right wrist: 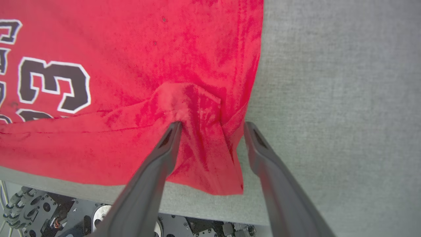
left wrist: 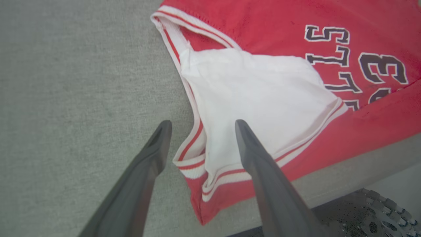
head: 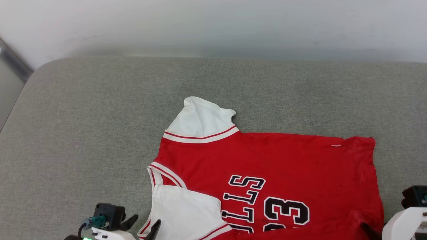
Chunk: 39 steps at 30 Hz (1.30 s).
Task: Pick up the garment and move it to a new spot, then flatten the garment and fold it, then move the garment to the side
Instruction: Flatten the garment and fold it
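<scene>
tool l (left wrist: 202, 122), tool r (right wrist: 212, 123) spread; 1 garment (head: 283, 160)

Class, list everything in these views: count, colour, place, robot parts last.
jersey: one, red with white sleeves, black lettering and 33; spread on the surface, near right.
padded surface: one, grey; under the jersey.
wall: one, white; behind the surface.
wheeled base: one, dark; below the surface's near edge.
left gripper: one, dark jaws open; astride the striped trim.
right gripper: one, dark jaws open; around the bunched hem corner.
</scene>
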{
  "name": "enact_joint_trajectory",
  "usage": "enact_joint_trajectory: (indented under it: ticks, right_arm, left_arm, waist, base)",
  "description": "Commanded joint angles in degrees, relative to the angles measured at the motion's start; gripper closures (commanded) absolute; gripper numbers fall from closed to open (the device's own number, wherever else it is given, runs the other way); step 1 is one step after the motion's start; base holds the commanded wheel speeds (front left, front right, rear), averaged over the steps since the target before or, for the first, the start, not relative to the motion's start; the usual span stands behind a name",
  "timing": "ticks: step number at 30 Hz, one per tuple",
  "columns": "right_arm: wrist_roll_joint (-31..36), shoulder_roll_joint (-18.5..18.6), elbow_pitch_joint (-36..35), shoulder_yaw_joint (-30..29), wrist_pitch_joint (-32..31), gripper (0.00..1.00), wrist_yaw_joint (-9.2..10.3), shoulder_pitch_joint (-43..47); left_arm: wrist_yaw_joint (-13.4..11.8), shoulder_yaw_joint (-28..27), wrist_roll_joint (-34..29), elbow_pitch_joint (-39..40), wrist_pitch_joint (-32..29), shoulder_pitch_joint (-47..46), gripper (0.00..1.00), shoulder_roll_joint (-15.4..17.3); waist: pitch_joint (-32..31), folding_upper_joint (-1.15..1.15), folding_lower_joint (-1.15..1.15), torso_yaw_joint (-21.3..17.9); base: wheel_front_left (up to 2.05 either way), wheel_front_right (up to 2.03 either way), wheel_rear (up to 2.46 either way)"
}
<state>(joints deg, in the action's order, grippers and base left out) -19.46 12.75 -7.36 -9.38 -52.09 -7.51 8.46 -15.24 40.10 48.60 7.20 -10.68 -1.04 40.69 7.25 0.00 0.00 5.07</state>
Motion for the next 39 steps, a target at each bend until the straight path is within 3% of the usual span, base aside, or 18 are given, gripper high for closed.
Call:
enact_joint_trajectory:
  ticks: [1, 5, 10, 13, 20, 29, 34, 39]
  right_arm:
    - [-1.4, -0.4, -0.7, -0.2, 2.1, 0.00, 0.04, -1.5]
    - [-2.6, 0.1, -1.4, -0.2, 7.1, 0.00, 0.04, -2.8]
    - [-3.5, 0.9, -2.3, 1.3, 14.9, 0.00, 0.03, -4.5]
    - [-4.5, 0.7, -2.9, 2.0, 23.3, 0.00, 0.04, -6.4]
    - [-4.4, 0.8, -2.8, 4.8, 38.9, 0.00, 0.03, -7.3]
    - [-4.4, -0.2, -3.0, 8.5, 50.6, 0.00, 0.03, -9.6]
    - [-4.1, -1.6, -3.1, 8.9, 53.6, 0.00, 0.03, -11.4]
    - [-3.9, -1.7, -3.0, 10.5, 54.9, 0.00, 0.03, -13.0]
  left_arm:
    - [1.0, -0.7, -1.5, 0.4, 2.9, -1.7, 0.00, -0.4]
    - [1.4, -3.1, -3.5, 0.2, 9.8, -3.2, 0.00, -1.1]
    - [0.1, -5.3, -7.1, -0.3, 17.6, -4.6, 0.00, -2.2]
    - [-0.6, -6.9, -9.3, -0.4, 22.8, -5.2, 0.00, -3.1]
    - [-0.5, -12.2, -14.1, 1.5, 25.9, -4.6, 0.00, -7.0]
    - [5.3, -19.8, -18.3, 1.8, 25.9, -2.8, 0.00, -12.1]
    - [9.5, -20.4, -17.6, -0.6, 24.4, -6.8, 0.00, -10.0]
    - [14.9, -20.1, -13.4, -1.9, 14.9, -14.8, 0.00, -6.3]
  waist:
    - [-0.8, 0.00, 0.00, -0.3]
    - [-1.6, 0.00, 0.00, -0.7]
    - [-2.1, 0.00, 0.00, -1.3]
    - [-2.3, 0.00, 0.00, -1.6]
    - [-2.3, 0.00, 0.00, -2.1]
    - [0.8, 0.00, 0.00, -4.5]
    - [4.2, 0.00, 0.00, -6.9]
    - [8.2, 0.00, 0.00, -9.2]
  base:
    - [0.00, 0.00, 0.00]
    - [0.00, 0.00, 0.00]
    - [0.00, 0.00, 0.00]
    - [0.00, 0.00, 0.00]
    - [0.00, 0.00, 0.00]
    - [0.00, 0.00, 0.00]
    - [0.00, 0.00, 0.00]
    - [0.00, 0.00, 0.00]
